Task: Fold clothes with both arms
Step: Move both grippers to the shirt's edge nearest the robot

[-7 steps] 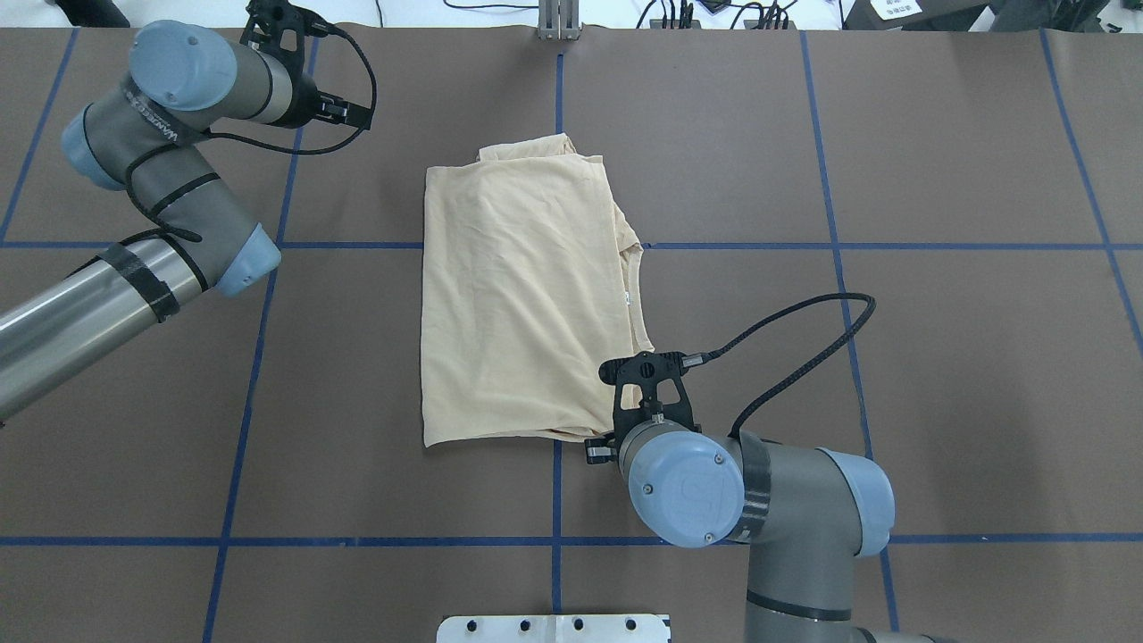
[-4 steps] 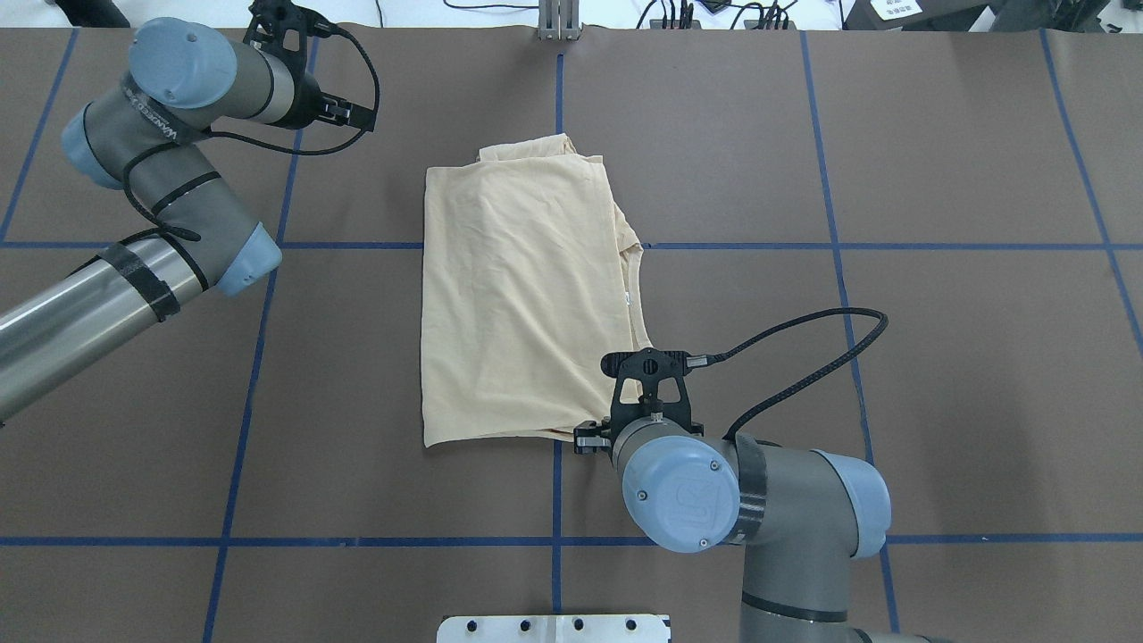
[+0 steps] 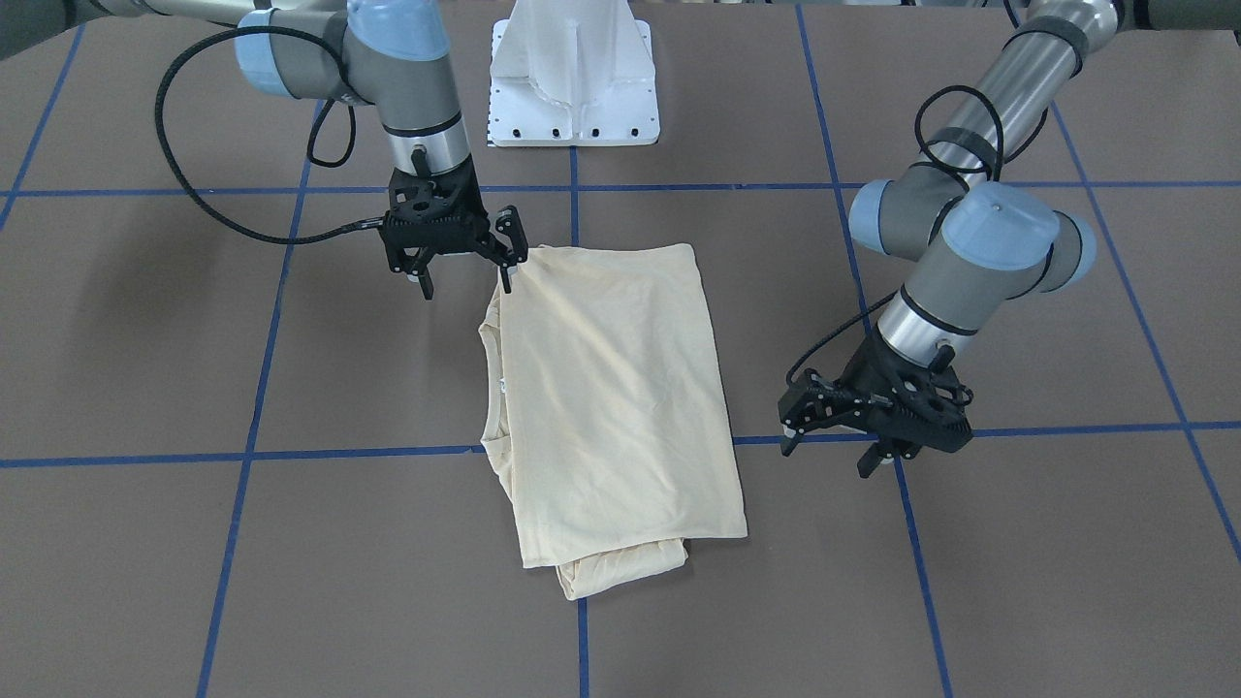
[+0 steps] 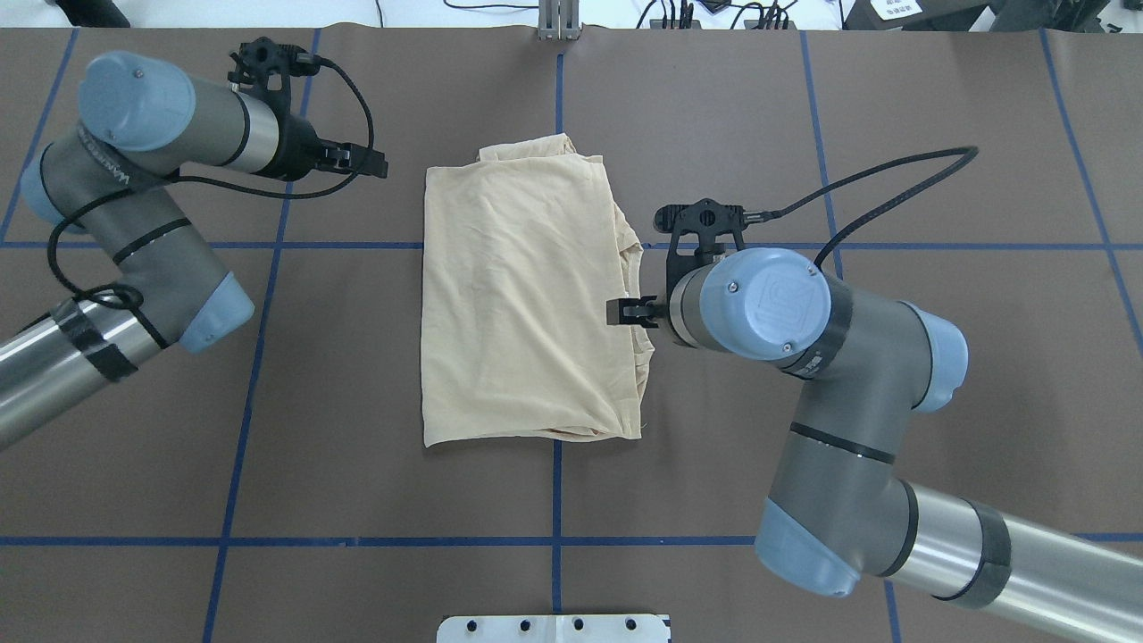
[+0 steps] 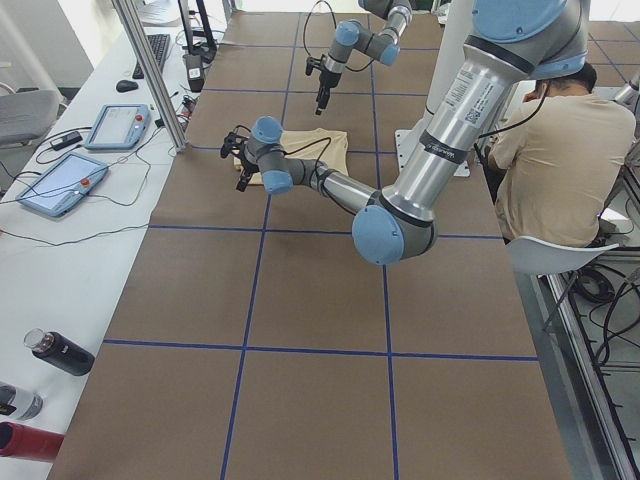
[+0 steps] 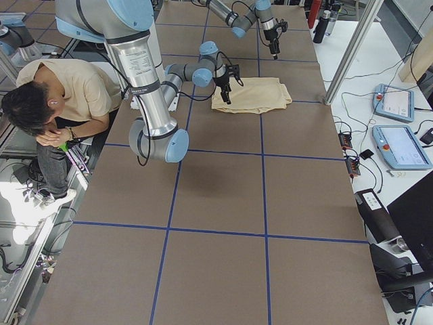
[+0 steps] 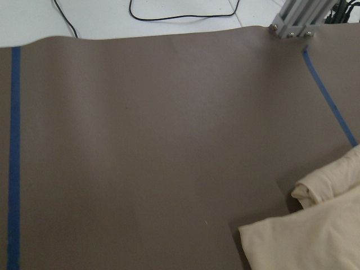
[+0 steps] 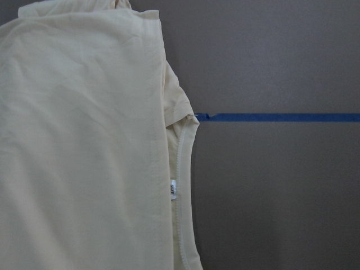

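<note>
- The cream shirt lies folded on the table
- The right gripper hangs wide open, empty, at its edge
- The left gripper is open, empty, well apart

plain pale cream-yellow t-shirt with a small white label, on a dull brown table gridded with blue tape lines. left arm and right arm: grey and silver, with light-blue joint caps. white base.

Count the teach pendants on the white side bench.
2. The far teach pendant lies beside the metal post; the near teach pendant, closer to the camera. None seem hidden.
</note>
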Robot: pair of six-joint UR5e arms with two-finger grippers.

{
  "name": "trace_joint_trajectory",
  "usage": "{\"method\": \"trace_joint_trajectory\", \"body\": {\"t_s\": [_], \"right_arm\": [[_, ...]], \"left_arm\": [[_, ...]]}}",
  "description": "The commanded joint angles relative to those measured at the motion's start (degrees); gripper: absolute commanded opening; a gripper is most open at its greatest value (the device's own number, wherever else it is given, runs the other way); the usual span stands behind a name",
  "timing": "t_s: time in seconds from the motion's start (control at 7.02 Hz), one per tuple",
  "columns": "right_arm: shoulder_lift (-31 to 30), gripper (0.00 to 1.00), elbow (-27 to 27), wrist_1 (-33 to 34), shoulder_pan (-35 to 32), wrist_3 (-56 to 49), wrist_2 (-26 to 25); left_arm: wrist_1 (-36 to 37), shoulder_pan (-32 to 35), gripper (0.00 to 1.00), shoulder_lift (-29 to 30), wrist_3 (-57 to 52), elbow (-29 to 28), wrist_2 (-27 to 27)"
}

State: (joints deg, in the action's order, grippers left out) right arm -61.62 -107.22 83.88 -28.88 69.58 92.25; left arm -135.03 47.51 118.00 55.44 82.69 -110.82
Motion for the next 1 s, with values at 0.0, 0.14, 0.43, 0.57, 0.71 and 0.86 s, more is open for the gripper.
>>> {"method": "trace_joint_trajectory", "body": {"t_s": [0.0, 0.14, 0.43, 0.57, 0.71, 0.86], "right_arm": [[-5.22, 1.00, 0.09, -8.13, -3.81, -3.56, 3.46], [-9.71, 1.00, 0.09, -14.56, -5.30, -5.22, 6.77], [-10.98, 1.00, 0.17, -14.97, -6.02, -5.15, 7.86], [-10.89, 1.00, 0.09, -14.97, -6.02, -5.06, 7.86], [-10.89, 1.00, 0.09, -14.97, -6.02, -5.15, 7.86], [-10.81, 1.00, 0.09, -14.97, -6.02, -4.98, 7.77]], "left_arm": [[3.00, -8.00, 1.00, -5.49, 9.98, 11.75, 0.60], [7.37, -14.14, 1.00, -6.72, 15.34, 16.23, 5.74], [10.93, -23.64, 1.00, -11.36, 22.56, 22.75, 11.13], [10.93, -26.73, 0.97, -11.73, 25.47, 22.51, 14.63], [10.93, -27.72, 0.89, -11.48, 26.72, 21.64, 14.93], [10.93, -27.73, 0.83, -11.30, 26.73, 21.46, 14.93]]}}
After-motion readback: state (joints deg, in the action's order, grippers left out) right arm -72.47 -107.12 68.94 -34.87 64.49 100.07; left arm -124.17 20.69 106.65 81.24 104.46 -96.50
